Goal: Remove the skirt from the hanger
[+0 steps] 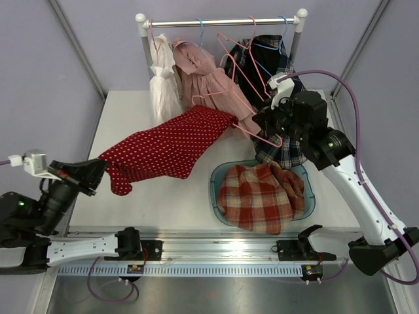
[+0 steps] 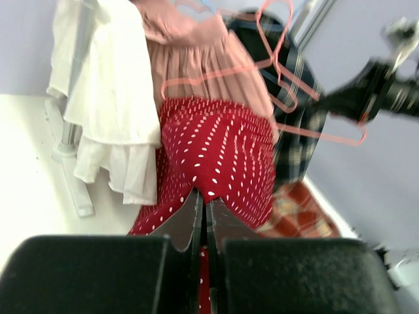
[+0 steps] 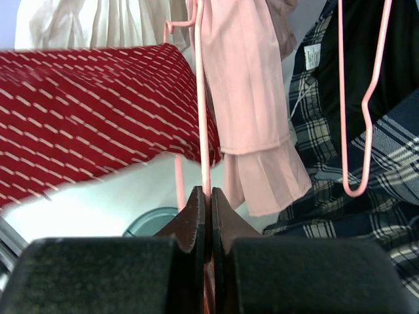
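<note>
The red skirt with white dots (image 1: 171, 145) stretches in the air between my two grippers. My left gripper (image 1: 99, 171) at the left is shut on its lower end; in the left wrist view the skirt (image 2: 222, 154) runs away from the shut gripper (image 2: 204, 197). My right gripper (image 1: 270, 125) is shut on a pink wire hanger (image 1: 256, 134) at the skirt's far end. In the right wrist view the gripper (image 3: 207, 195) pinches the hanger's wire (image 3: 201, 98), with the skirt (image 3: 91, 111) to its left. Whether the skirt still hangs on the hanger is hidden.
A clothes rail (image 1: 219, 22) at the back holds a white garment (image 1: 162, 82), a dusty pink dress (image 1: 209, 78), a dark plaid garment (image 1: 281, 78) and one empty pink hanger. A blue basin (image 1: 219, 175) with a red plaid cloth (image 1: 262, 196) sits front right.
</note>
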`<state>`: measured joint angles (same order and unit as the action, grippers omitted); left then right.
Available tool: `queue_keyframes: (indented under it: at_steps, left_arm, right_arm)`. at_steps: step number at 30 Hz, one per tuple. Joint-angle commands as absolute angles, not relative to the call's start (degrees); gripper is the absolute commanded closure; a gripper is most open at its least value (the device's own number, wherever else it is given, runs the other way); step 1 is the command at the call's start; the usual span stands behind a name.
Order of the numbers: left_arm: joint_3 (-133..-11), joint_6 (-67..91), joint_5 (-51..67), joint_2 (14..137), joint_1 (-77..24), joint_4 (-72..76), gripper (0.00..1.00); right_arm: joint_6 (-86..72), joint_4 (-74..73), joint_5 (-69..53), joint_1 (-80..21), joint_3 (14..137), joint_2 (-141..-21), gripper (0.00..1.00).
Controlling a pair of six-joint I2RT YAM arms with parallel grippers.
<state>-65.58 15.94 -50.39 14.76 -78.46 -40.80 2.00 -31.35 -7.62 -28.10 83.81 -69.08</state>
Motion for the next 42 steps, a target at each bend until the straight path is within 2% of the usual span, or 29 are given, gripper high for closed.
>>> queue_keyframes:
  at_steps: [1, 8, 14, 17, 26, 35, 37, 38, 40, 41, 42]
  left_arm:
    - [-70.0, 13.8, -53.4, 11.9, -78.5, -41.0, 1.00]
    - [-69.8, 16.3, -54.8, 14.2, -78.5, -47.2, 1.00]
    - [-60.4, 15.6, -51.9, 18.0, -78.4, -38.0, 1.00]
    - [-57.3, 15.3, -50.5, 22.8, -78.4, -34.4, 1.00]
    - [-53.3, 12.0, -49.7, 35.0, -78.4, -20.1, 1.00]
    - [-43.9, 18.9, -46.2, 38.9, -77.2, -18.3, 1.00]
    - [-42.5, 19.3, -44.6, 39.4, -77.1, -18.1, 0.85]
    - [-42.4, 19.4, -44.2, 39.6, -77.1, -18.3, 0.59]
    - [-43.4, 19.4, -43.2, 40.2, -77.1, -19.2, 0.27]
    - [-44.0, 19.2, -43.2, 40.3, -77.1, -20.8, 0.08]
    - [-44.9, 18.7, -43.1, 40.2, -77.1, -21.7, 0.05]
  right_arm:
    - [6.1, -29.0, -7.3, -27.2, 82.5, -65.9, 1.00]
    - [13.4, -32.9, -12.7, -26.6, 82.3, -64.2, 1.00]
    - [19.4, -39.3, -27.2, -26.6, 85.3, -64.6, 1.00]
    - [20.0, -40.4, -30.4, -26.6, 85.6, -64.4, 1.00]
    - [16.7, -38.7, -29.6, -26.6, 88.2, -65.8, 1.00]
    - [11.2, -35.1, -27.6, -26.6, 94.7, -70.8, 1.00]
    - [9.5, -33.9, -26.5, -27.0, 96.3, -72.6, 1.00]
    - [9.1, -33.6, -24.5, -27.8, 96.9, -73.2, 1.00]
    - [8.5, -33.4, -20.7, -29.1, 98.7, -75.3, 1.00]
    - [8.4, -33.3, -19.1, -30.5, 99.3, -76.0, 1.00]
    - [8.4, -33.4, -17.8, -31.3, 99.9, -77.2, 1.00]
